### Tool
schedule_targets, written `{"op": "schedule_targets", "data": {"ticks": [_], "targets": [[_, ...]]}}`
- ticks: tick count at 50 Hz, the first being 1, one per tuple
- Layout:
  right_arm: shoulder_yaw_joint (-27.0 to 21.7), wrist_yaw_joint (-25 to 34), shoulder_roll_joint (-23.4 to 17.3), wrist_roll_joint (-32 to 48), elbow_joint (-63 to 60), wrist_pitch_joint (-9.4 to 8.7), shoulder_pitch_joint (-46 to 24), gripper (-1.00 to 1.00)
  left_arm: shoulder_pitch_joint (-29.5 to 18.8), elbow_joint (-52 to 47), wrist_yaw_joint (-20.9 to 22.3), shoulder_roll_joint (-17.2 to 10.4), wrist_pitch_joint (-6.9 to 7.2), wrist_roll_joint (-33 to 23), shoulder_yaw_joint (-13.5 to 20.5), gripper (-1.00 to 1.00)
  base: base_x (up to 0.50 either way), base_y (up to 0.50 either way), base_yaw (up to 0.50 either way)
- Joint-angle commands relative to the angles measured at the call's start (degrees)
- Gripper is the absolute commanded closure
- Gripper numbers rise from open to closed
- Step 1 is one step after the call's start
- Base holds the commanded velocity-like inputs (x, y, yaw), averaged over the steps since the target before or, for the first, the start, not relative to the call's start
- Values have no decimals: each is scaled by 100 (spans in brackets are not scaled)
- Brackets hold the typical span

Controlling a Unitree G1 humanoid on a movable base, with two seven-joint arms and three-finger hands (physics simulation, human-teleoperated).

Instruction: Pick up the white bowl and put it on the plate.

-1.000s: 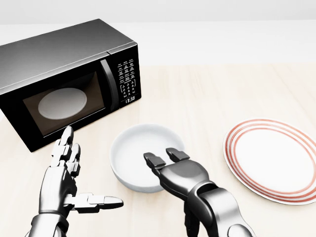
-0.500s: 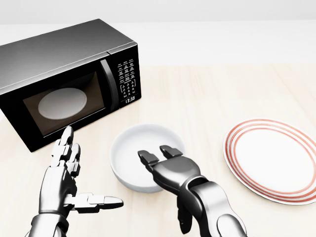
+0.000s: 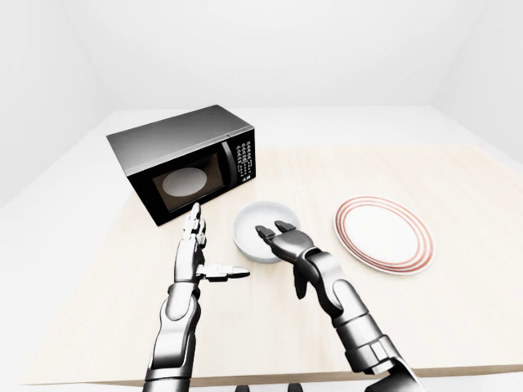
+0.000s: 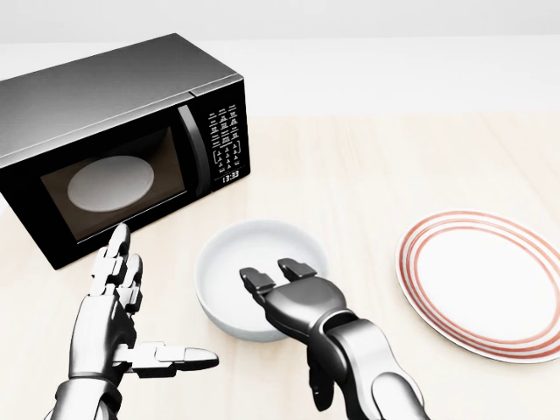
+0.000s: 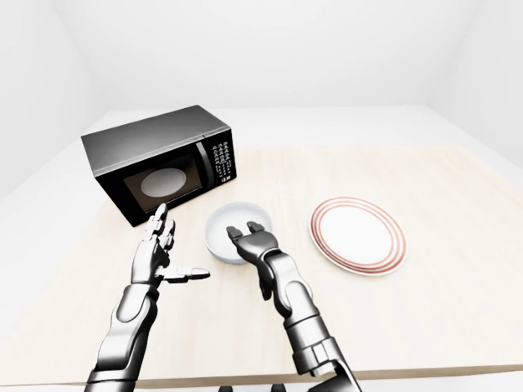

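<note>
The white bowl (image 4: 234, 267) stands on the light wood table, just below the microwave in the head view. My right hand (image 4: 275, 273) reaches over the bowl's lower right rim. Its fingers (image 4: 296, 266) curl down into the bowl while the thumb hangs apart below the palm, so the hand is open and grips nothing. My left hand (image 4: 144, 306) hovers left of the bowl, open and flat, fingers pointing up, thumb stretched toward the bowl without touching it. The red-ringed white plate (image 4: 481, 280) lies to the right, with nothing on it.
A black microwave (image 4: 114, 131) with its door closed sits at the upper left, close to the bowl; a pale turntable shows through the window. The table's near edge (image 3: 270, 380) runs along the bottom of the left-eye view. White floor and walls surround the table.
My right hand has slid left and a little further over the bowl's rim. The left hand, bowl and plate have not moved.
</note>
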State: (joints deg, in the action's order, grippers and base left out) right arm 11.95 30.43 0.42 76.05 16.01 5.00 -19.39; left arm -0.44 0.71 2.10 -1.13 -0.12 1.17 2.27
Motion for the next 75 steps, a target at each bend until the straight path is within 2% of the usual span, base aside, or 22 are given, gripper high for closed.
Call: {"op": "schedule_targets", "data": {"ticks": [1, 25, 26, 27, 28, 29, 46, 56, 75], "targets": [[18, -181, 23, 67, 302, 0, -86, -100, 0, 0, 1, 0, -1, 0, 0, -100, 0, 0, 0], [41, -300, 19, 134, 524, 0, -124, -100, 0, -1, -2, 1, 1, 0, 0, -100, 0, 0, 0], [40, -283, 22, 121, 505, 0, -117, -63, 0, -1, 0, 0, 2, 0, 0, -100, 0, 0, 0], [34, -267, 29, 105, 504, 0, -114, 22, 0, -1, -1, 0, 3, 0, 0, -100, 0, 0, 0], [32, -253, 31, 95, 493, 0, -107, 79, 0, -1, -2, 0, 3, -1, 0, -100, 0, 0, 0], [31, -233, 35, 76, 470, 0, -94, 100, 0, -1, 0, 0, 1, -1, 0, -100, 0, 0, 0], [42, -337, 33, 68, 508, 0, -105, 100, 0, 0, 2, 0, 1, 0, 0, -100, 0, 0, 0], [-113, -736, 51, -69, 356, 0, -370, 100, 0, 0, -1, 0, 1, 0, 0, -100, 0, 0, 0], [-297, -1057, 29, -456, -281, 0, -708, 100, 0, 0, -1, 0, 1, -1, 0, -100, 0, 0, 0]]}}
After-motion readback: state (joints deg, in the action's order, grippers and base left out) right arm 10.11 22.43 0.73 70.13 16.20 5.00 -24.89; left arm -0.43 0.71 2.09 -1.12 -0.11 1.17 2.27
